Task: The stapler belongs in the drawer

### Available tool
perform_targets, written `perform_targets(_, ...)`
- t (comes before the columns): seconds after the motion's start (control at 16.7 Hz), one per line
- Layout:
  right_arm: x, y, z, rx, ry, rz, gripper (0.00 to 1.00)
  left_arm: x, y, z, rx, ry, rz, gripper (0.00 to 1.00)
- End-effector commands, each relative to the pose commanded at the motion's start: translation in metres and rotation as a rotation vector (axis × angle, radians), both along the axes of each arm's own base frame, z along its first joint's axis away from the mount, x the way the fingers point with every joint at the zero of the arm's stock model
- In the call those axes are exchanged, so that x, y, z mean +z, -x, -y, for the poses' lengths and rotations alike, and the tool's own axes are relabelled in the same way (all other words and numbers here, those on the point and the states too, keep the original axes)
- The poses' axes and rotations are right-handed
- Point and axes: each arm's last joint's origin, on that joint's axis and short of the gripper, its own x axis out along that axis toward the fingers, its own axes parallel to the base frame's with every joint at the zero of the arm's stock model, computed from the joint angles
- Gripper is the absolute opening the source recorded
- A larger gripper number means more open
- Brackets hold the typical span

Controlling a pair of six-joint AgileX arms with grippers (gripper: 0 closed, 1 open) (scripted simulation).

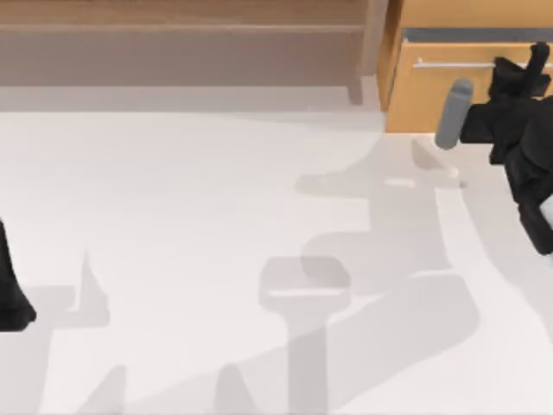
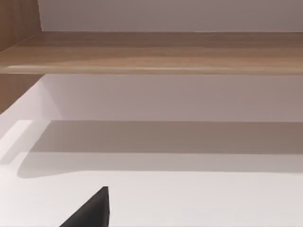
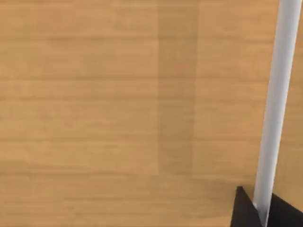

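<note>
The drawer (image 1: 432, 95) stands at the table's back right, with an orange-tan wooden front (image 3: 94, 104) and a thin silver bar handle (image 1: 454, 63). My right gripper (image 1: 518, 71) is at the right end of that handle. In the right wrist view the handle (image 3: 277, 94) runs between two black fingertips (image 3: 244, 210) that sit against it on both sides, so the right gripper (image 3: 262, 213) is shut on the bar. My left arm (image 1: 10, 285) is parked at the table's left edge; one dark fingertip (image 2: 90, 213) shows over the white table. The stapler is out of view.
A brown open shelf unit (image 1: 181, 43) spans the back left, its upright (image 1: 373, 52) next to the drawer; its wooden shelf board (image 2: 151, 52) lies ahead in the left wrist view. The white table (image 1: 190, 216) stretches between the arms, crossed by arm shadows.
</note>
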Motion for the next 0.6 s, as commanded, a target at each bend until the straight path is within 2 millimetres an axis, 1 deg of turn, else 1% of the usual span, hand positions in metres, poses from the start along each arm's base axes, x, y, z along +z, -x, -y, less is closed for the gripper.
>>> perform_targets(0.24, -0.001, -0.029, -0.001, 0.004, 0.0, -0.003, 0.0, 0.0, 0.0, 0.0, 0.0, 0.0, 0.0, 1.0)
perform_targets(0.36, -0.002, -0.039, 0.0, 0.006, 0.001, -0.011, 0.0, 0.0, 0.0, 0.0, 0.0, 0.0, 0.0, 1.0)
perform_targets(0.6, -0.003, -0.042, 0.0, 0.006, 0.001, -0.014, 0.0, 0.0, 0.0, 0.0, 0.0, 0.0, 0.0, 1.0)
